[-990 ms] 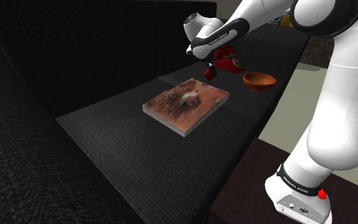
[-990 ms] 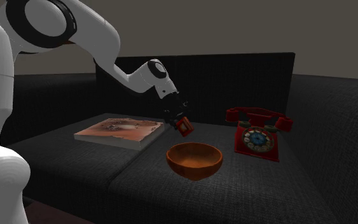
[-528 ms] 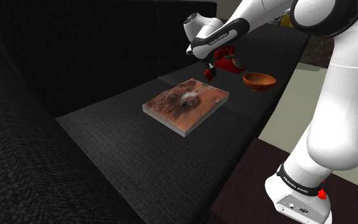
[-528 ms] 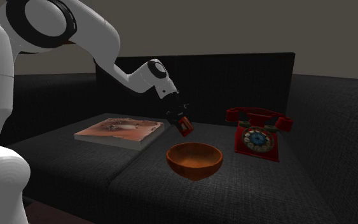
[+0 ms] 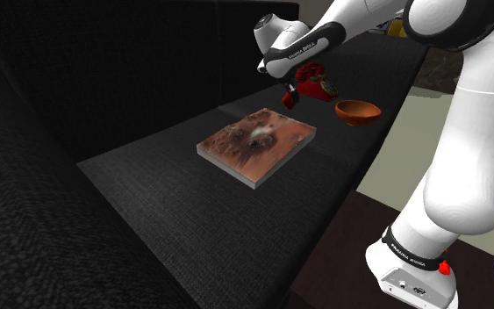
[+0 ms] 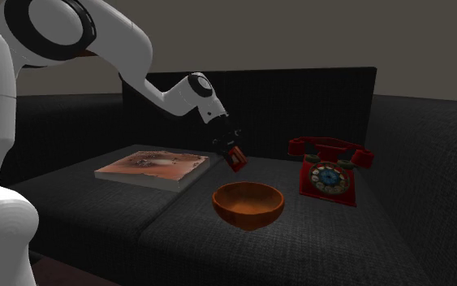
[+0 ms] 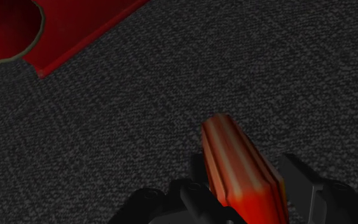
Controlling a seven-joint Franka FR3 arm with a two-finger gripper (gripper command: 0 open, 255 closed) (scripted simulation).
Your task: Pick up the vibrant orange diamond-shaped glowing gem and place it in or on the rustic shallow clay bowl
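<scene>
An orange-red faceted gem point(image 6: 235, 160) hangs in the air with my black gripper point(image 6: 231, 152) shut on it, above the dark sofa seat. In the wrist view the gem point(image 7: 238, 168) sticks out between the two fingers point(image 7: 304, 186), over grey fabric. From the shoulder view the gem point(image 5: 289, 102) sits just under the gripper point(image 5: 288, 94). The brown-orange shallow bowl point(image 6: 247, 205) stands on the seat, below the gem and a little toward the second exterior view's right; it also shows at the seat's front edge point(image 5: 357, 111).
A red rotary telephone point(image 6: 329, 172) stands to the second exterior view's right of the bowl, and its base point(image 7: 18, 32) lies beyond the gripper. A flat rust-coloured slab point(image 5: 255, 143) lies on the seat. The sofa's backrest point(image 6: 316, 101) rises behind.
The gripper has lifted slightly with the gem clasped in it. The bowl, telephone and slab stay where they were.
</scene>
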